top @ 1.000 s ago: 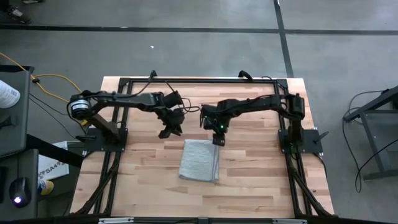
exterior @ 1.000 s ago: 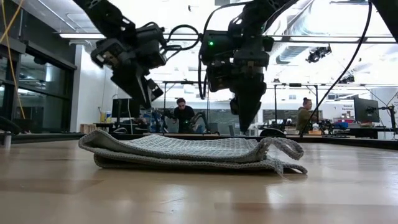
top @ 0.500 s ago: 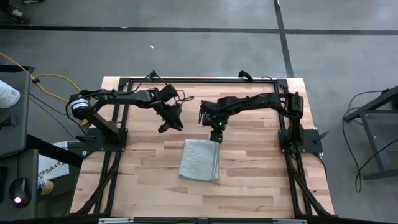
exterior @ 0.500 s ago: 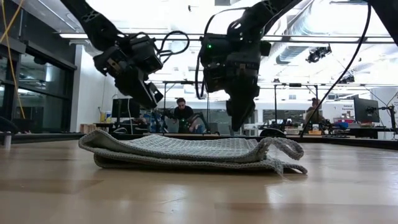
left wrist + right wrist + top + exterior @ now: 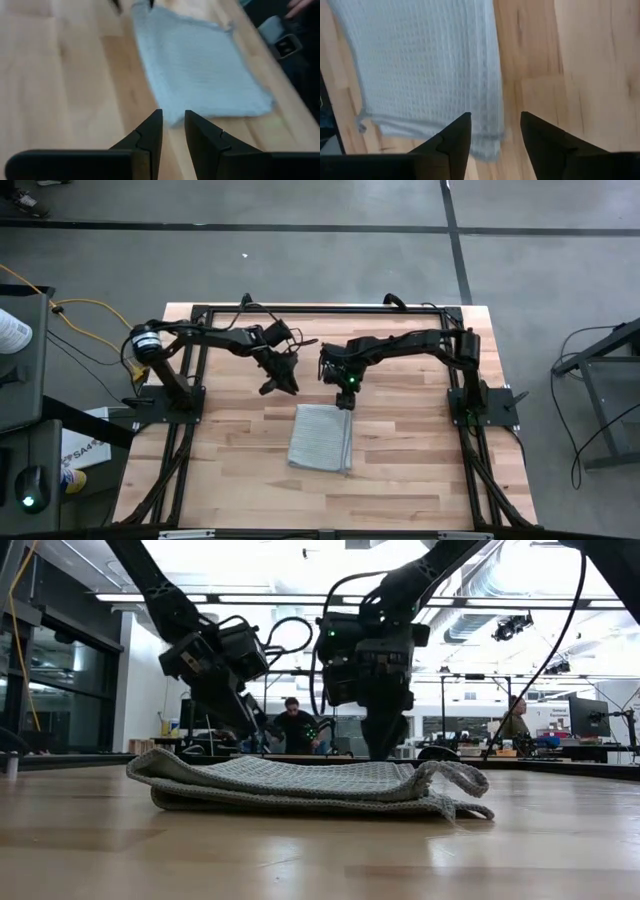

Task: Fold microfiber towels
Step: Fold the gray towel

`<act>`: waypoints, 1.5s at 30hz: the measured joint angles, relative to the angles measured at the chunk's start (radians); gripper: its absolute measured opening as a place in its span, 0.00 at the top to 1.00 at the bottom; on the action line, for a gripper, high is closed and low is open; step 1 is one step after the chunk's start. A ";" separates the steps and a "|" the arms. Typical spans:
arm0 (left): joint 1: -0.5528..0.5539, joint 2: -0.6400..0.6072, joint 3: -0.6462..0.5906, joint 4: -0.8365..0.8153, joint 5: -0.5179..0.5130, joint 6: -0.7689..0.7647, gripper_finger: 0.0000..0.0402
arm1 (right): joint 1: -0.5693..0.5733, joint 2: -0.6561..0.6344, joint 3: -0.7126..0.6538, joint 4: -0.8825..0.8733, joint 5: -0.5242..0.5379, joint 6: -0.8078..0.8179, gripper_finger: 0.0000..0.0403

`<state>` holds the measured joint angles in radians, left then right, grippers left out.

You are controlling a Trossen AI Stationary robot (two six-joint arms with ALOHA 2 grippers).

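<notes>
The light grey ribbed towel (image 5: 322, 438) lies folded in several layers, flat on the wooden table near its middle. It also shows in the low view (image 5: 310, 785), the left wrist view (image 5: 200, 70) and the right wrist view (image 5: 420, 65). My left gripper (image 5: 276, 386) hangs above the table beyond the towel's far left corner, its fingers (image 5: 173, 125) a narrow gap apart and empty. My right gripper (image 5: 346, 402) hangs just above the towel's far right corner, open and empty (image 5: 495, 127).
A black metal frame (image 5: 320, 310) runs along the table's far edge and down both sides, carrying the arm bases. Bare wood (image 5: 300, 500) lies on the towel's near side. People (image 5: 297, 725) sit in the room beyond the table.
Both grippers have come down a little, and my left gripper has turned somewhat. The towel has stayed where it was.
</notes>
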<state>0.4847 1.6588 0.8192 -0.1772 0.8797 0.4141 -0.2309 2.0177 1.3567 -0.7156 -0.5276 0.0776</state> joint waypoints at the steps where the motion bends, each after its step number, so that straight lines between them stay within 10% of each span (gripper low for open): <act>1: 0.000 0.009 0.002 0.015 0.022 0.000 0.79 | 0.000 0.002 0.000 0.002 -0.005 0.000 0.58; 45: -0.086 0.145 0.004 0.108 -0.106 -0.279 0.79 | 0.046 0.002 0.000 -0.039 0.033 -0.038 0.57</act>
<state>0.3985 1.8033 0.8233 -0.0690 0.7734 0.1353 -0.1852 2.0197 1.3567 -0.7548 -0.4942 0.0395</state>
